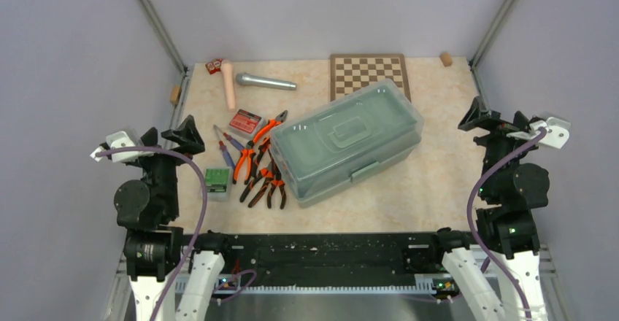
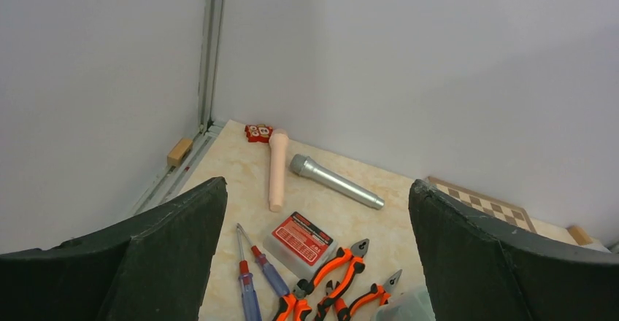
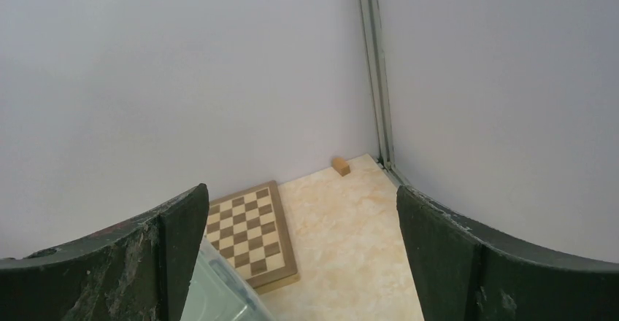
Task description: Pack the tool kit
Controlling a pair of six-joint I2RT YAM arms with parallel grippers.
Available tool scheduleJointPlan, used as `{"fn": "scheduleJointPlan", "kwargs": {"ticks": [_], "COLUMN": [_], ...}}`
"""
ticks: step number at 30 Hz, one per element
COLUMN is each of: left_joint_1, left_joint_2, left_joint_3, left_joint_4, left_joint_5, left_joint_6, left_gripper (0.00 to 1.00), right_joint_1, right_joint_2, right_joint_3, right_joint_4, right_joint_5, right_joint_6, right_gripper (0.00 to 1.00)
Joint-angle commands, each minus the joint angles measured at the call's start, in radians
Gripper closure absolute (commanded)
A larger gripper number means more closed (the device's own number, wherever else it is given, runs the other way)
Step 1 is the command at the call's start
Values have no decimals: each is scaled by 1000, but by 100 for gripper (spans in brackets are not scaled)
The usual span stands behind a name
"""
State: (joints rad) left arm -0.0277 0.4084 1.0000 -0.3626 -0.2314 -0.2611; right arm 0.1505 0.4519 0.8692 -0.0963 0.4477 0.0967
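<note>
Sitting at an angle on the bench (image 1: 438,182), the toolbox (image 1: 343,168) is seen with its translucent lid (image 1: 350,128) shut, and every place below is given from it. Just to its left, orange-handled pliers (image 1: 257,162) are spread in a loose heap, the nearest ones close to its wall. Further left, two screwdrivers (image 1: 225,146) are laid side by side. A green box (image 1: 217,179) is set beyond the pliers on the left, towards the near edge. A red box (image 1: 245,122) is placed left of the toolbox and a little behind, at the far end of the pliers. Directly behind the toolbox a chessboard (image 1: 367,73) is laid flat, its near edge partly covered by the lid. A microphone (image 1: 265,82) and a peach cylinder (image 1: 229,84) are found behind and to the left. The left claw (image 1: 187,134) is held in the air well to the left of the toolbox, fingers spread wide, with nothing gripped. The right claw (image 1: 478,117) is held well to its right, likewise spread wide and empty
</note>
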Motion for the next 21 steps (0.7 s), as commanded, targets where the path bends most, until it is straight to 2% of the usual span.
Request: {"fn": "scheduleJointPlan", "kwargs": {"ticks": [1, 11, 21], "left_joint_1": [1, 2, -26], "left_joint_2": [19, 98, 252], "left_joint_3": [-18, -109, -212], "left_joint_4": [29, 50, 102], "left_joint_5": [53, 224, 489], "left_joint_6": [-19, -169, -394], "left_gripper": [1, 1, 1], "right_joint_1": [12, 11, 11], "right_joint_2": [-7, 219, 681], "right_joint_3": [-5, 90, 296], "right_joint_4": [13, -65, -199], "right_joint_5": [-15, -175, -404], "right_joint_6": [19, 147, 232], "right_gripper": [1, 1, 1]}}
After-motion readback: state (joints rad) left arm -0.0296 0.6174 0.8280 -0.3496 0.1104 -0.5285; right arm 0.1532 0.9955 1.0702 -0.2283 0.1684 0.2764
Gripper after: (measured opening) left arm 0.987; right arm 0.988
